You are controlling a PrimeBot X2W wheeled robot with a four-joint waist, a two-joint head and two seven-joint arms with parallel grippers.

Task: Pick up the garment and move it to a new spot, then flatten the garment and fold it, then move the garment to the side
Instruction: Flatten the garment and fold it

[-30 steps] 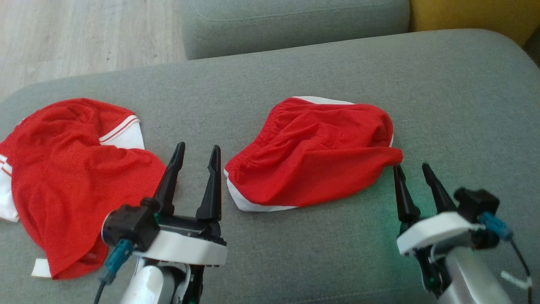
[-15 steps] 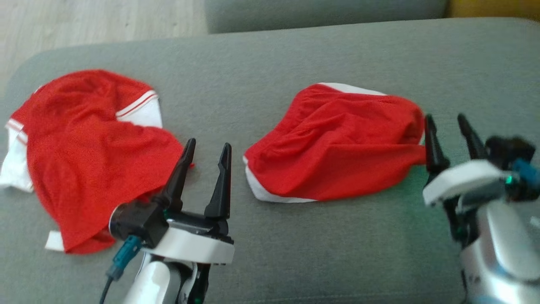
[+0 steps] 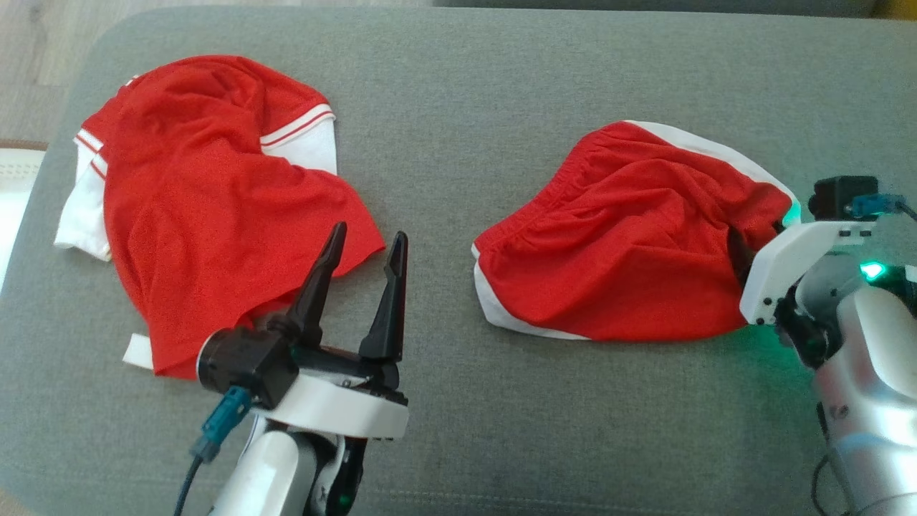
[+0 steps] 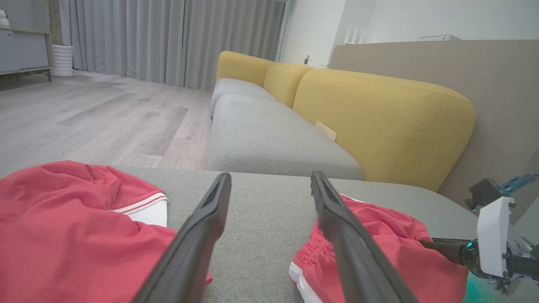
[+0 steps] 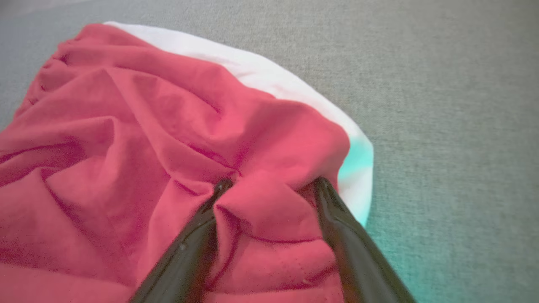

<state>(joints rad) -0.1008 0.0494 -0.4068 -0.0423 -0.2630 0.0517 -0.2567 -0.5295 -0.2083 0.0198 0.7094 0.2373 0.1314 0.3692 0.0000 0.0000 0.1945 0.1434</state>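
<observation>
The garment [image 3: 215, 208], a crumpled red mesh jersey with white sleeves and striped trim, lies at the left of the grey cushion [image 3: 501, 72]; its print is hidden. It also appears in the left wrist view [image 4: 63, 235]. My left gripper [image 3: 369, 231] hovers open just right of its lower edge, holding nothing [image 4: 270, 176]. A smaller red piece with white edging [image 3: 630, 244] lies to the right. My right gripper [image 5: 272, 182] stands open, its fingers pressed into that piece's right edge and straddling a fold of red cloth.
The cushion's rounded edge and wood floor [image 3: 36, 43] are at the far left. A yellow backrest [image 4: 379, 118] and another grey seat [image 4: 269, 134] lie beyond. A white tag [image 3: 136, 351] sticks out at the jersey's hem.
The head camera has tilted down and shifted. My right gripper has advanced from beside the smaller red piece into its right edge. The left gripper has kept its place by the jersey.
</observation>
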